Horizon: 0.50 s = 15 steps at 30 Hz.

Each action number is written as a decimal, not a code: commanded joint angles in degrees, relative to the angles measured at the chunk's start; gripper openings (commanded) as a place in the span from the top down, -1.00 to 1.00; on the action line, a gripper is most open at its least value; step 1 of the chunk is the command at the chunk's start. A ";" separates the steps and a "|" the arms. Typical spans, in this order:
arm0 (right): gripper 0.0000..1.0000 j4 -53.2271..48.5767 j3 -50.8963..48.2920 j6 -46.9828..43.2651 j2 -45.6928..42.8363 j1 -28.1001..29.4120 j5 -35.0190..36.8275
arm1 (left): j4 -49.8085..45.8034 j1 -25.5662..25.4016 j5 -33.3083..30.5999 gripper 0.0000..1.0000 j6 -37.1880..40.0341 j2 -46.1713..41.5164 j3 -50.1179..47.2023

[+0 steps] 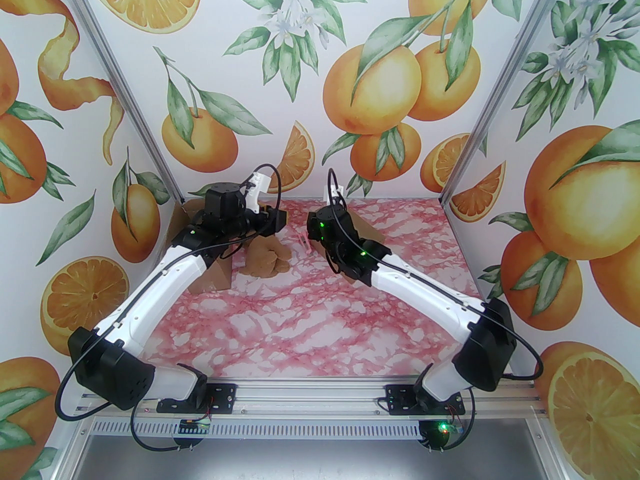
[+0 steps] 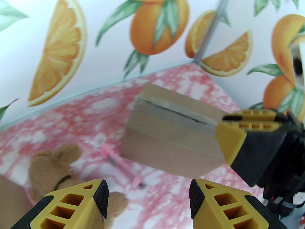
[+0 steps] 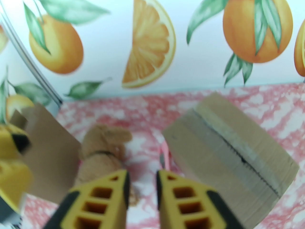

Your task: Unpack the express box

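My left gripper point(image 2: 149, 199) hangs wide open at the bottom of its wrist view, holding nothing. My right gripper point(image 3: 142, 187) is only narrowly parted and also empty. The express box point(image 3: 228, 151) lies on the tabletop point(image 3: 274, 99) at the back, near the middle, with a plush toy point(image 3: 104, 142) left of it.

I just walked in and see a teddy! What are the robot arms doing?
Two robot arms are unpacking a cardboard box. A brown plush toy and a pink pen-like tool lie on the table beside it, with another cardboard piece on the toy's other side. The left gripper is open near the toy; the right gripper is slightly open. Both hold nothing.
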 commanded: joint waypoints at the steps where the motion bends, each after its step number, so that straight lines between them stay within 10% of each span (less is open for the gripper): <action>1: 0.30 -8.28 3.34 1.72 6.49 -0.91 -5.86 | -3.41 2.63 -3.11 -0.20 -1.17 1.24 2.36; 15: -0.08 -33.63 39.95 2.58 41.24 -2.40 -3.60 | -5.96 3.50 -4.51 -0.22 -0.44 0.81 3.58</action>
